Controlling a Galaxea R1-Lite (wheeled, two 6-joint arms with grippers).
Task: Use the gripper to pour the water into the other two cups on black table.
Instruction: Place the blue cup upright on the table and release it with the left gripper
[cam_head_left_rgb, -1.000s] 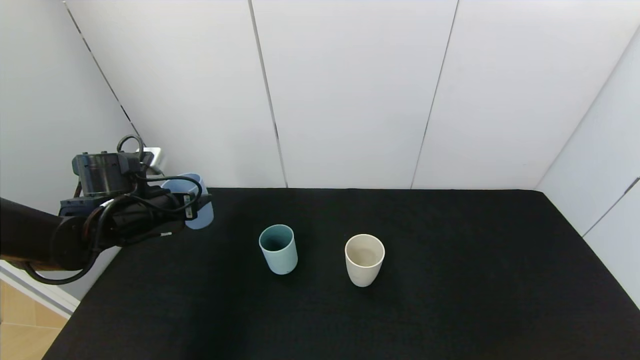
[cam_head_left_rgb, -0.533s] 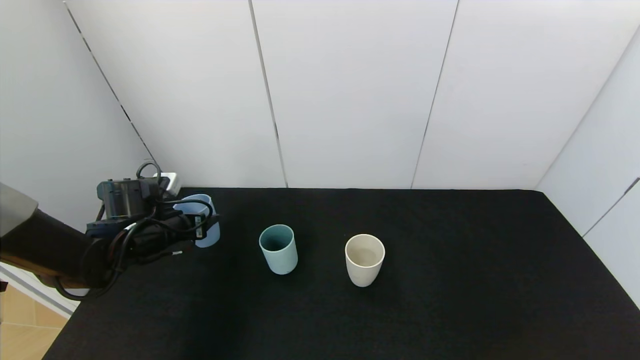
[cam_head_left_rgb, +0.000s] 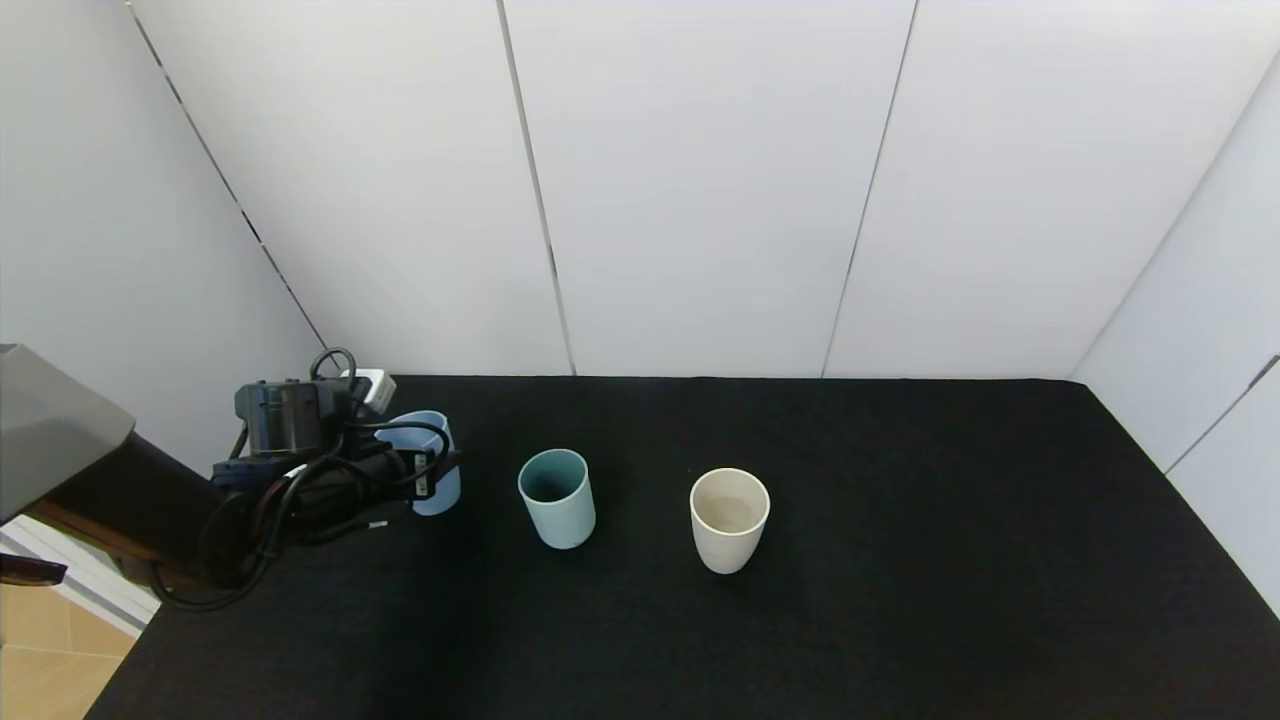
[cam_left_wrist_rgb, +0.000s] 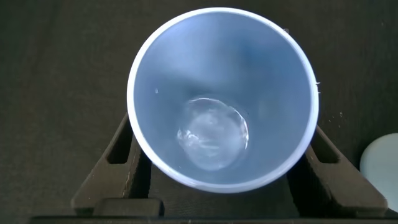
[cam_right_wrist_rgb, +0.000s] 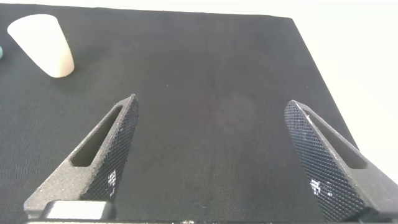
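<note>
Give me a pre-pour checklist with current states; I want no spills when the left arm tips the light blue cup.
1. Left gripper shut on light blue cup: ok.
2. Water in that cup: ok, a little at the bottom.
3. Teal cup upright, mouth unobstructed: ok.
4. Beige cup upright: ok.
5. Blue cup over a target cup: not ok, it is left of the teal one.
6. Right gripper open over bare black table, away from the cups: ok.

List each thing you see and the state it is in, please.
Light blue cup: upright, held, a little water at the bottom.
Left claw: shut on the light blue cup.
Teal cup: upright on the black table.
Cream cup: upright on the table.
Right claw: open, holding nothing.
</note>
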